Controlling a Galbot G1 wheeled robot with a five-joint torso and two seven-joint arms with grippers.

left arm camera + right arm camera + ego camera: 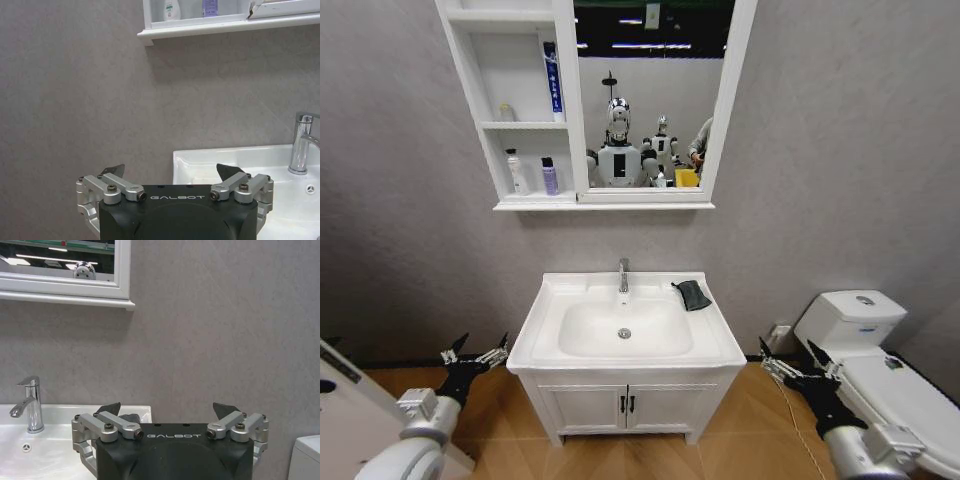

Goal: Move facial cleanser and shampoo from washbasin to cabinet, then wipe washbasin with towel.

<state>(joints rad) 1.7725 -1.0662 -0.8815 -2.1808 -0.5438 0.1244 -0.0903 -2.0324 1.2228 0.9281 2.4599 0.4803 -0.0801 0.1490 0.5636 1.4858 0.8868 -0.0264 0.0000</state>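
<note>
Nearest, the left gripper (475, 357) hangs low at eight o'clock of the washbasin (548, 318), jaws spread wide and empty; the right gripper (786, 364) mirrors it at four o'clock, equally agape, holding nothing, close beside the toilet (865, 325). On the washbasin top the dark towel (692, 294) lies folded at the two o'clock corner, right of the chrome faucet (623, 274); no bottles stand on the rim. Farther up, the cabinet (570, 100) carries a white bottle (515, 172) and a purple bottle (549, 176) on its lowest shelf, and a blue tube (552, 80) above; so the moving looks done, and wiping is the step in hand. The right arm is nearer the towel; it should come down over the cloth, pinch the raised fold rather than the flat edge, and steer clear of the faucet.
</note>
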